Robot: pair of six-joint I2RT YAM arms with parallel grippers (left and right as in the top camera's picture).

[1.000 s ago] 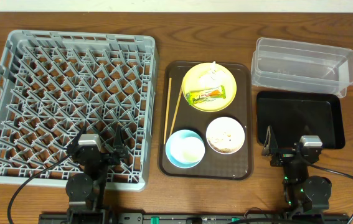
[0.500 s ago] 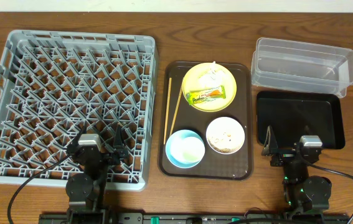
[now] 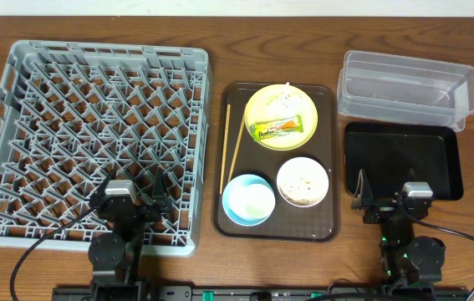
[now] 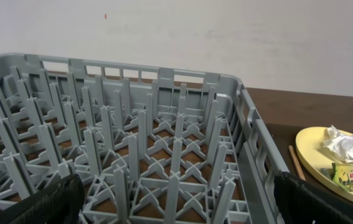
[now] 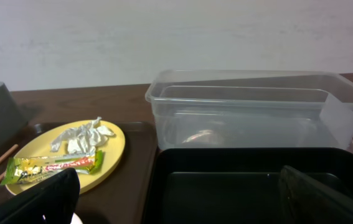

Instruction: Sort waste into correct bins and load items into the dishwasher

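The grey dish rack [image 3: 19, 125] fills the left of the table and holds nothing. The yellow plate [image 3: 263, 106] carries the green-and-orange wrapper [image 3: 277, 128] and the white tissue [image 3: 285, 100]. The light blue bowl [image 3: 248, 201] and the cream bowl [image 3: 303, 181] with beige scraps sit in front of it. The chopsticks [image 3: 226, 146] lie along the brown tray's left side. The clear tub [image 3: 408, 88] and black tray [image 3: 404, 159] are at the right. My left gripper [image 4: 176, 202] is open over the rack's near edge. My right gripper [image 5: 179, 196] is open over the black tray's near edge.
The plate, bowls and chopsticks sit on a dark brown serving tray [image 3: 328, 226] in the middle. Both arm bases stand at the table's front edge. Plate [image 5: 117, 152], wrapper [image 5: 51, 167] and tissue [image 5: 80, 135] show in the right wrist view, left of the tub [image 5: 257, 115].
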